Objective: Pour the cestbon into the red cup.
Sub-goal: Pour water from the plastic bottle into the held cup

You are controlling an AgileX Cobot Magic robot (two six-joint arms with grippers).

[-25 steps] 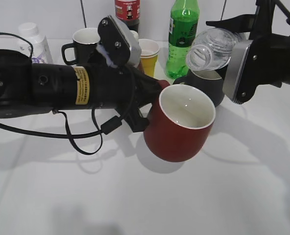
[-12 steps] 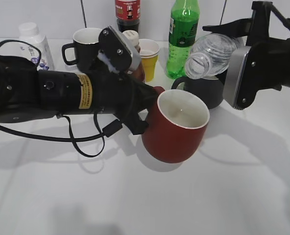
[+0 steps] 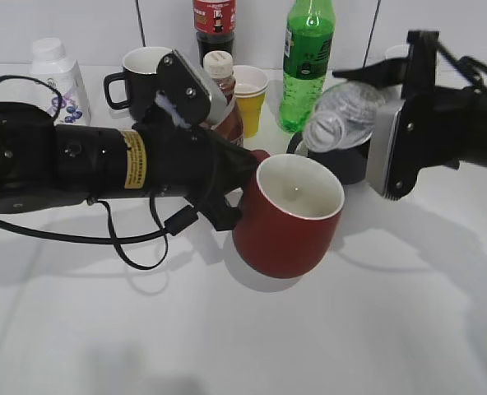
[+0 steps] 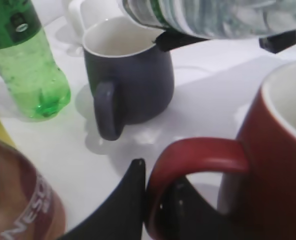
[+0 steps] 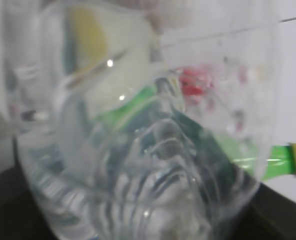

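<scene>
The left gripper (image 4: 153, 200) pinched the red cup (image 3: 286, 218) by its handle, tilted toward the cestbon (image 3: 342, 115) clamped in the right gripper (image 3: 391, 123) for pouring.

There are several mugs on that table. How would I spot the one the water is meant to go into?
Look to the middle of the white table, just in front of the tall green soda bottle. The red cup is held tilted there by the left gripper at its handle. It alone is dark red with a white inside; the neighbouring mugs are black and blue-grey.
</scene>
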